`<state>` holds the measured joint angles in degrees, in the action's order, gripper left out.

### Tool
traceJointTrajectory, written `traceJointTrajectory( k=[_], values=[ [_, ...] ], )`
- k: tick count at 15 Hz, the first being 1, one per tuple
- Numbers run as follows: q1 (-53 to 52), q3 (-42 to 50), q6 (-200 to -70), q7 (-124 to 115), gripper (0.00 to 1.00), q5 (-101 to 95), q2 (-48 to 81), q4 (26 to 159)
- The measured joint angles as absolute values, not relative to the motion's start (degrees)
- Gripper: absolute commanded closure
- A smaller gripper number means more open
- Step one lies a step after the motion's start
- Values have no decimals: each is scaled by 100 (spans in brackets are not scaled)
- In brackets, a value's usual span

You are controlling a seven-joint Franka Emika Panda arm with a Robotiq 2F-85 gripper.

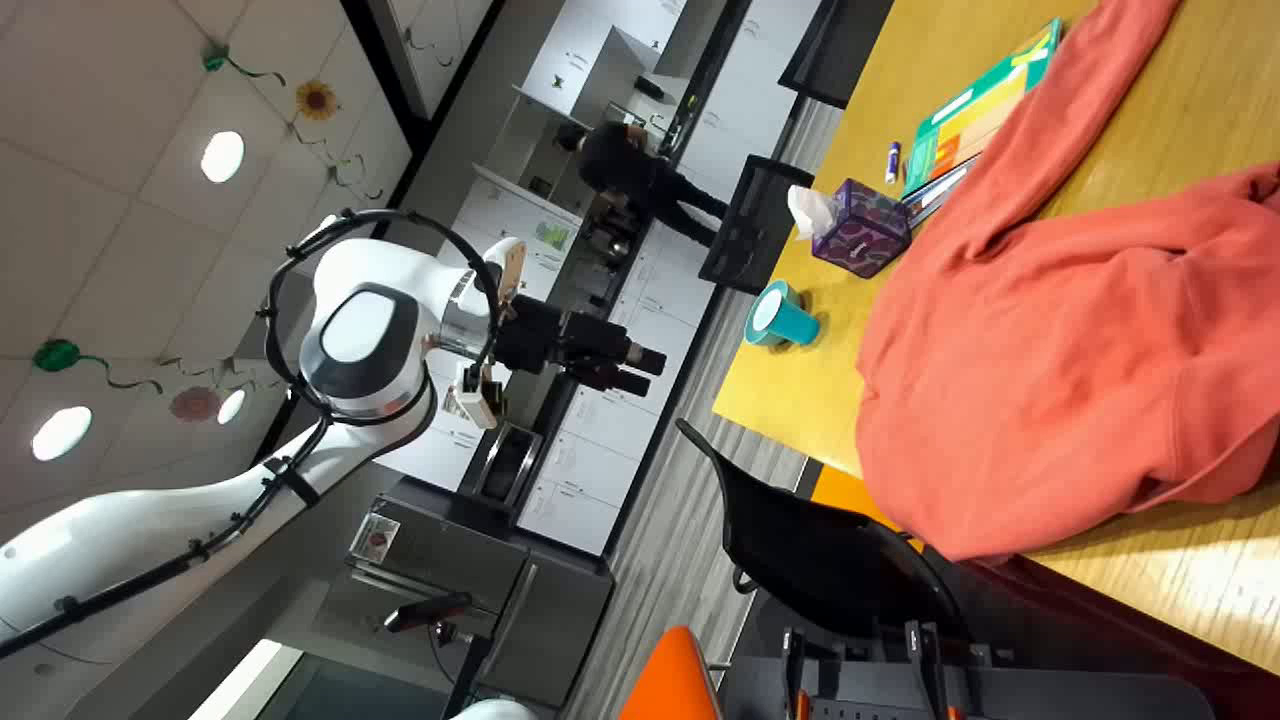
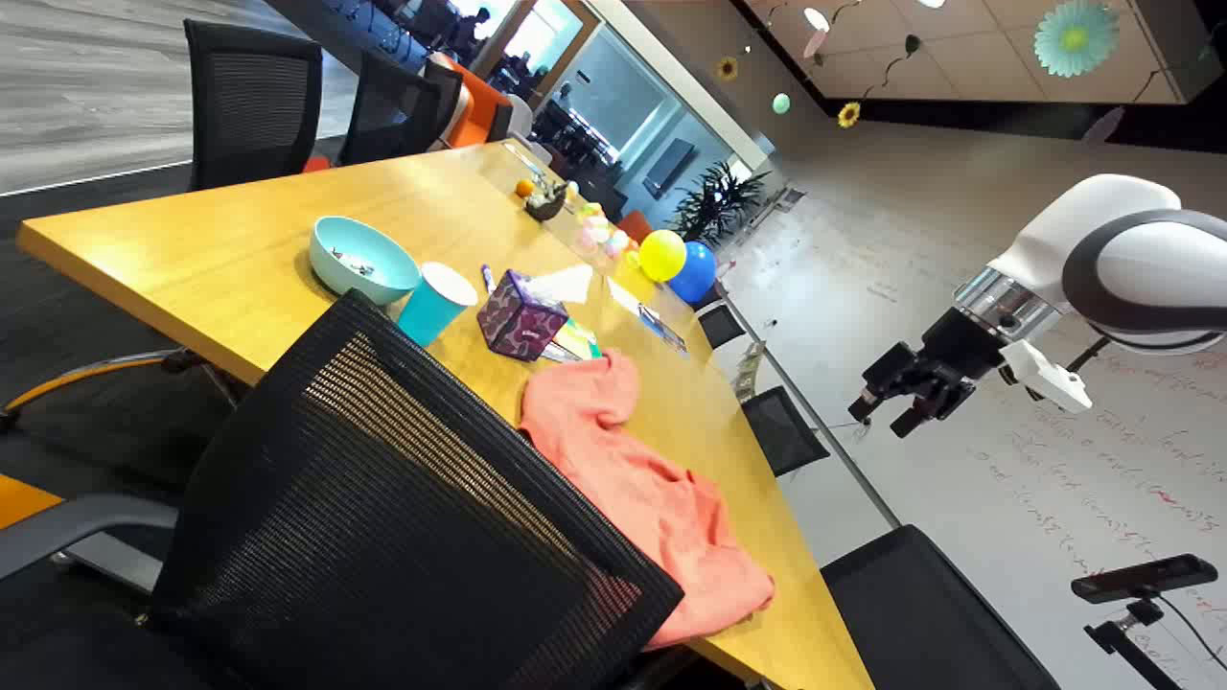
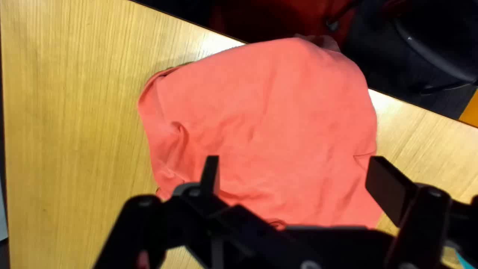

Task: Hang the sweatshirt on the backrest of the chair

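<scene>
The coral sweatshirt [image 1: 1080, 370] lies loosely spread and wrinkled on the wooden table, also in an exterior view [image 2: 652, 489]. One end reaches over the table edge in the wrist view [image 3: 269, 123]. The black mesh backrest of a chair [image 2: 412, 517] stands at that edge beside the sweatshirt and hides part of it. A black chair back [image 1: 830, 545] also shows partly by the table edge in an exterior view. My gripper [image 1: 642, 372] is open and empty, well above the table, also in an exterior view [image 2: 882, 416]. In the wrist view its fingers [image 3: 295, 179] are wide apart over the sweatshirt, not touching it.
On the table [image 2: 220, 230] stand a purple tissue box [image 1: 862, 228], a teal cup [image 1: 795, 322] and a teal bowl [image 2: 359, 254]. A green booklet [image 1: 985, 110] and a marker [image 1: 893, 162] lie near the sweatshirt. More black chairs [image 2: 251, 101] surround the table.
</scene>
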<state>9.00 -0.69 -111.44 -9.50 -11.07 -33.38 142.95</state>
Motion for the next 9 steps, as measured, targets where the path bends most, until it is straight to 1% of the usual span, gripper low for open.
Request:
traceJointTrajectory(
  k=[9],
  values=[
    [843,-61,-11231,-943,0,-1101,-3310,14296]
  ],
)
